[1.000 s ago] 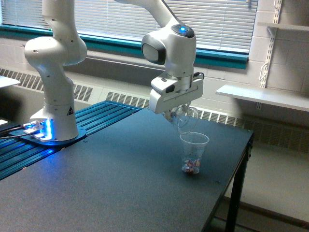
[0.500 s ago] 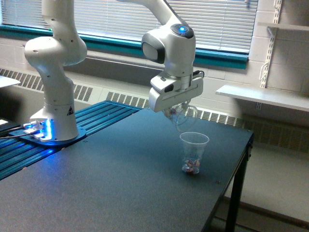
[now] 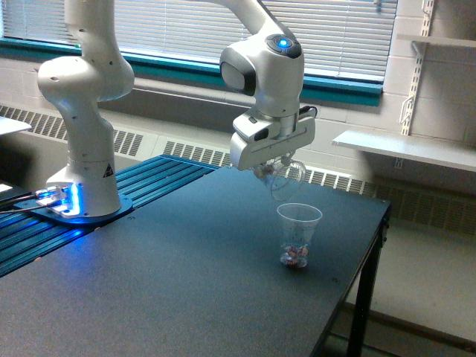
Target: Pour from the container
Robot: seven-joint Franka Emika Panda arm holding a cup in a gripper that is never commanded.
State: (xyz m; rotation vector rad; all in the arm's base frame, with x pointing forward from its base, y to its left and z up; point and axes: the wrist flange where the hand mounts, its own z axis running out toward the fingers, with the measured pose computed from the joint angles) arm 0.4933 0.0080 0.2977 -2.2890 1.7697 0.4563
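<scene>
Directly under the gripper point(image 3: 277, 172), at frame centre, the container point(image 3: 285, 178) hangs tipped, jaws closed on it, just above and slightly left of the ribbed cup point(image 3: 298, 233) on the desk point(image 3: 149, 297). Against the earlier frames, it has lifted slightly, widening the gap above that rim.

We see soft, even daylight coming through the blinds point(image 3: 223, 30), a blue glow at the robot base point(image 3: 63, 199), faint shadows on the table point(image 3: 186, 282), and slightly grainy detail.
</scene>
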